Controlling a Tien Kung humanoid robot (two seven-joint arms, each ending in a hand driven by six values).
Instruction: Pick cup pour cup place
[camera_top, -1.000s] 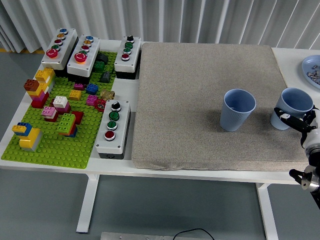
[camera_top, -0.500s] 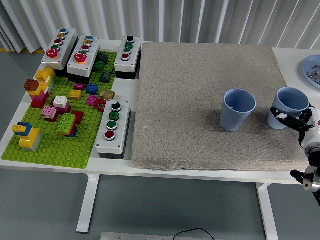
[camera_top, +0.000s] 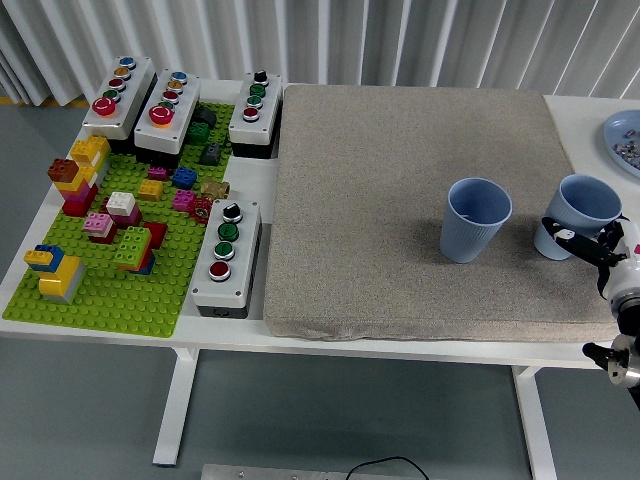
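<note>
1. Where your right hand (camera_top: 590, 243) comes in at the right edge, its fingers (camera_top: 560, 232) wrap the right cup's (camera_top: 578, 213) near side, grasping it on the mat (camera_top: 400, 200).
2. You see two light blue, ribbed, upright cups; the left cup (camera_top: 476, 219) stands apart, nearer the mat's middle.
3. Most of your hand is cut off by the frame, and the left cup looks empty.

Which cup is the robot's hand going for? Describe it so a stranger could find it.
Find the grey mat covering the table's right half. Two light blue cups stand near its front right corner. It is the right cup, at the mat's right edge, with the right hand against its near side; the other cup stands alone.
</note>
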